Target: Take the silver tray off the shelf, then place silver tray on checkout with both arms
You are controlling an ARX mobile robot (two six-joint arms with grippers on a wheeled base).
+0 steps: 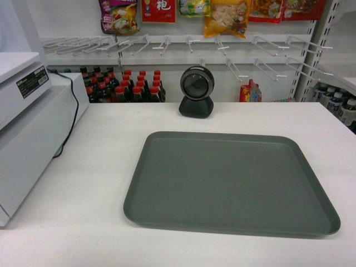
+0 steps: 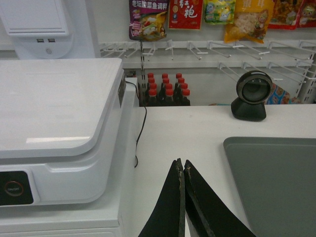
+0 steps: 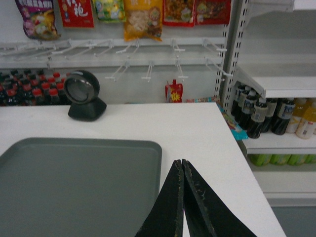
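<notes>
Above and beyond the left gripper [image 2: 183, 170], a red hanging packet [image 2: 185, 14] reads "红袍" in white, the purple snack bag [image 2: 147, 19] beside it carries small Chinese lettering too blurred to read, and the register's black label [image 1: 34, 82] is illegible.

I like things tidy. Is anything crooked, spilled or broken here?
Nothing looks spilled or broken. The silver tray lies flat on the checkout, turned slightly askew to the counter's edge. Both grippers, left and right, are shut and hold nothing.
</notes>
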